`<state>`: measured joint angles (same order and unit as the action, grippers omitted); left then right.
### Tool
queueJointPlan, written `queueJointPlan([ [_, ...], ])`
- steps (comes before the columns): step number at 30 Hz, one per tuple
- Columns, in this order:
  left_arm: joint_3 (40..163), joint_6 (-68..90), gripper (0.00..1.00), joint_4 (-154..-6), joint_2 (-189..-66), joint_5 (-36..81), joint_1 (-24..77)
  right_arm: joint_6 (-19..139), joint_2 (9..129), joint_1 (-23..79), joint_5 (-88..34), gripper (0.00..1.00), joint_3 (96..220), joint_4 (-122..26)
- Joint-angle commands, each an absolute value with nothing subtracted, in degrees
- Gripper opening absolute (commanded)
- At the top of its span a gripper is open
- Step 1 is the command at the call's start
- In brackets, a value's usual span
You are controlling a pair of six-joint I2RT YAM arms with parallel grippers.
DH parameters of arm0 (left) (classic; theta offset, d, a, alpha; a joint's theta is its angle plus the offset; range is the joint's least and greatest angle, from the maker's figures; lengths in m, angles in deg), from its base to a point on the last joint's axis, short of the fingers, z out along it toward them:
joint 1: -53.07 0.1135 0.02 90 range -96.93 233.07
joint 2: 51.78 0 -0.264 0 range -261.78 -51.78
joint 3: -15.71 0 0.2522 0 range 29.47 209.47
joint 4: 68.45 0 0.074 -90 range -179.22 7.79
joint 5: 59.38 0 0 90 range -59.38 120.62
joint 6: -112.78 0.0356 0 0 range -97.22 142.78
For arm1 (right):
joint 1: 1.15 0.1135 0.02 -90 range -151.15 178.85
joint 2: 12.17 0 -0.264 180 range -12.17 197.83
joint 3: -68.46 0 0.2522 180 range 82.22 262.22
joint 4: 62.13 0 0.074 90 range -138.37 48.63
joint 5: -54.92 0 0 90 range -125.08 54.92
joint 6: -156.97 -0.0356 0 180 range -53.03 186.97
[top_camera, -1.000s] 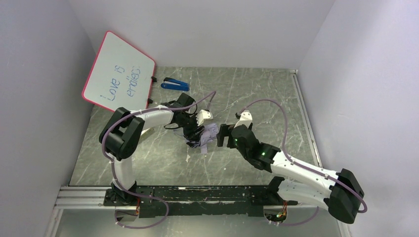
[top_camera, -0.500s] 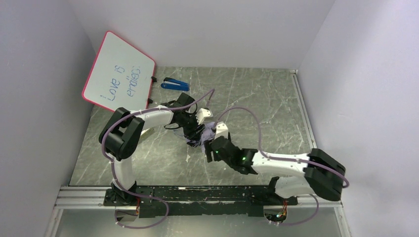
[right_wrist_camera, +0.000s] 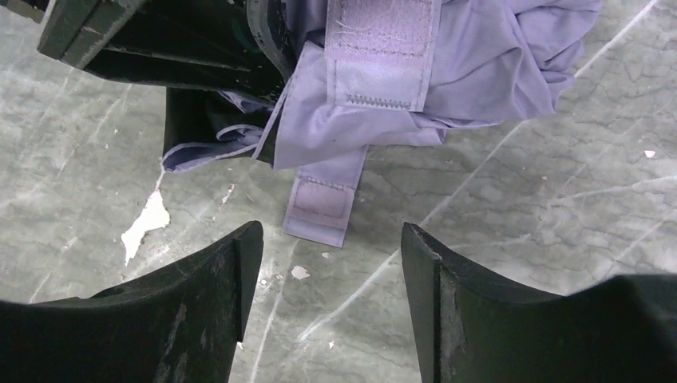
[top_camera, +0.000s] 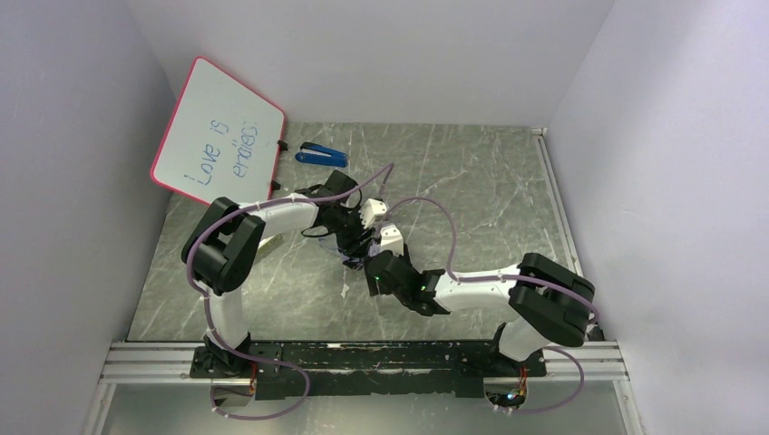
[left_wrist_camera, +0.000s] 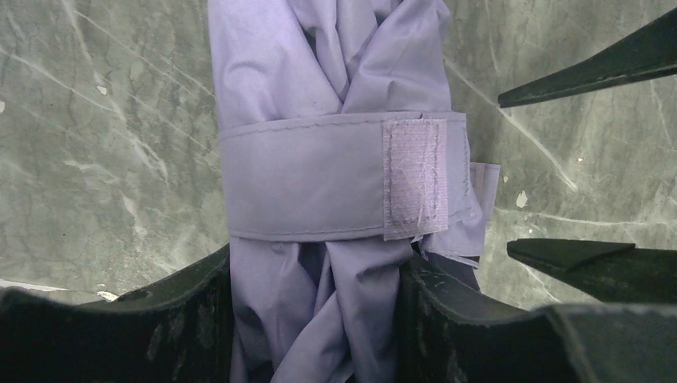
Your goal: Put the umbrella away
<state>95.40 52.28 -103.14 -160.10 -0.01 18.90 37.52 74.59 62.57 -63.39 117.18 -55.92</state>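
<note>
My left end effector (left_wrist_camera: 315,299) is clamped on the folded umbrella (left_wrist_camera: 335,183) just below its strap (left_wrist_camera: 319,187), near the middle of the counter (top_camera: 472,181). My right end effector (right_wrist_camera: 329,247) stands open and empty just beside the bundle, and the loose strap tab (right_wrist_camera: 319,211) lies just ahead of its fingers.

1. The umbrella (left_wrist_camera: 335,72) canopy is thin lilac cloth, matt and heavily creased.
2. Its strap (left_wrist_camera: 303,179) is the same cloth, stitched at the edges, with a fuzzy hook-and-loop patch (left_wrist_camera: 413,179).
3. The tabletop (left_wrist_camera: 104,144) looks like grey-green veined stone, smooth and faintly glossy, with white chips.
4. The left hand (left_wrist_camera: 315,271) and right hand (right_wrist_camera: 330,239) have black matt plastic fingers (right_wrist_camera: 199,311), scuffed at the edges.
</note>
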Motion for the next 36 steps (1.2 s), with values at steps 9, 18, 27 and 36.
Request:
queueJointPlan([
  [9,93.6,52.2,0.05,-104.8,-163.4,8.7,19.6,31.5,80.9,62.8,-66.6,0.6,121.7,-54.7],
  [18,93.9,52.4,0.05,-105.2,-163.8,9.3,19.6,30.7,84.4,62.8,-65.8,0.53,123.7,-50.6],
  [27,93.6,52.6,0.05,-105.2,-163.4,9.5,19.6,29.0,86.3,62.7,-65.0,0.45,124.1,-46.6],
  [36,93.5,52.7,0.05,-105.4,-163.3,10.0,19.6,27.2,86.8,62.6,-66.1,0.34,123.0,-43.1],
])
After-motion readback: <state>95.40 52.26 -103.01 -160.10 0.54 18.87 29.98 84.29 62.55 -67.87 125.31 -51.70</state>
